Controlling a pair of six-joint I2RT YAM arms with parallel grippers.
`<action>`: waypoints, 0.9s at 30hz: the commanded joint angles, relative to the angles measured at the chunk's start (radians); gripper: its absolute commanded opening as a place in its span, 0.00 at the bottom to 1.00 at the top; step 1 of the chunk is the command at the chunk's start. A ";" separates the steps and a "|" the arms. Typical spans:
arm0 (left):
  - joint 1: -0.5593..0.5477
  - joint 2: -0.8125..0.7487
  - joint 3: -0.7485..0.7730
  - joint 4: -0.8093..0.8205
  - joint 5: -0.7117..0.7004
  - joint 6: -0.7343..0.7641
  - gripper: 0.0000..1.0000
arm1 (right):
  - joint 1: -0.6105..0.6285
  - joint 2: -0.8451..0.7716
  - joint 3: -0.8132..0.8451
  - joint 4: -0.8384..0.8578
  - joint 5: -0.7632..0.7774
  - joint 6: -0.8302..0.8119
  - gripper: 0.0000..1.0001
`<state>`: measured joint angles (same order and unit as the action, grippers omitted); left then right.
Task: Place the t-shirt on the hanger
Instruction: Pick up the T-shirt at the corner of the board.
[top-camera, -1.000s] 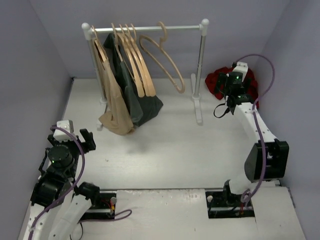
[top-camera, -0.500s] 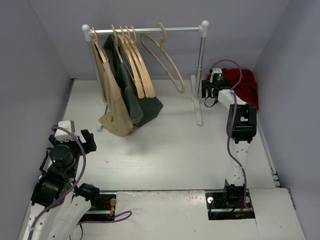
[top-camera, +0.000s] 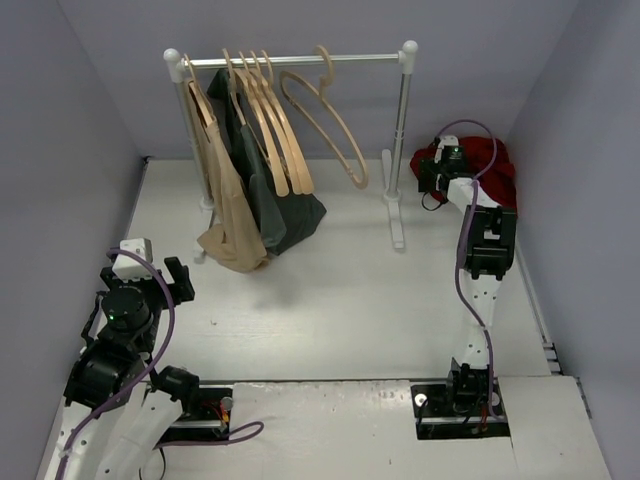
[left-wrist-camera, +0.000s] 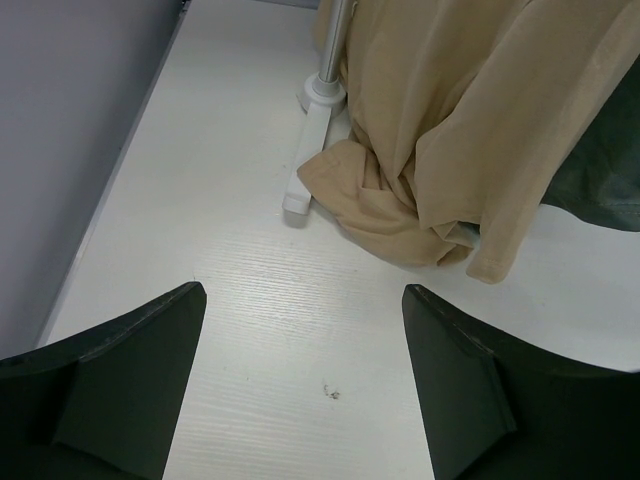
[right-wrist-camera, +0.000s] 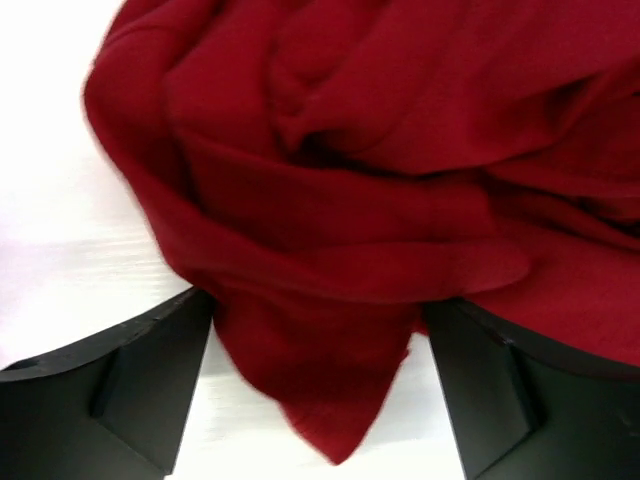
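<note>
Early stage; t-shirt (right-wrist-camera: 380, 150) crumpled on worktop (top-camera: 350, 290), far right corner; right claw (right-wrist-camera: 320, 400) spread, straddling its near fold, nothing gripped; left claw (left-wrist-camera: 305, 380) wide open, empty, near-left; bare hanger (top-camera: 360, 175) on rail (top-camera: 340, 58), not yet dressed.

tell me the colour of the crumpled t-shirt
Dark red; the t-shirt shows best in the right wrist view.

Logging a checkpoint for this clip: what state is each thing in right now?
t-shirt: crumpled on the table, unhung.
hanger: bare, hanging on the rail.
beige garment: hung, hem pooled on table.
dark green garment: hung.
left claw: open, empty.
right claw: open, straddling the t-shirt's edge.
</note>
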<state>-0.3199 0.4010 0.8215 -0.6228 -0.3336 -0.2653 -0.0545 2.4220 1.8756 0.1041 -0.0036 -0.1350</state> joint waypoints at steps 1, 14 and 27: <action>-0.004 0.032 0.004 0.070 0.005 0.005 0.75 | -0.019 -0.001 0.053 0.025 -0.056 -0.002 0.75; -0.004 0.005 0.002 0.067 0.008 0.005 0.75 | -0.022 -0.217 -0.035 0.023 -0.088 -0.018 0.00; -0.004 -0.051 0.007 0.069 0.002 0.005 0.75 | 0.039 -1.043 -0.212 0.005 -0.087 0.080 0.00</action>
<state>-0.3199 0.3513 0.8207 -0.6228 -0.3338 -0.2653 -0.0614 1.6317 1.7136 0.0412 -0.0268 -0.1071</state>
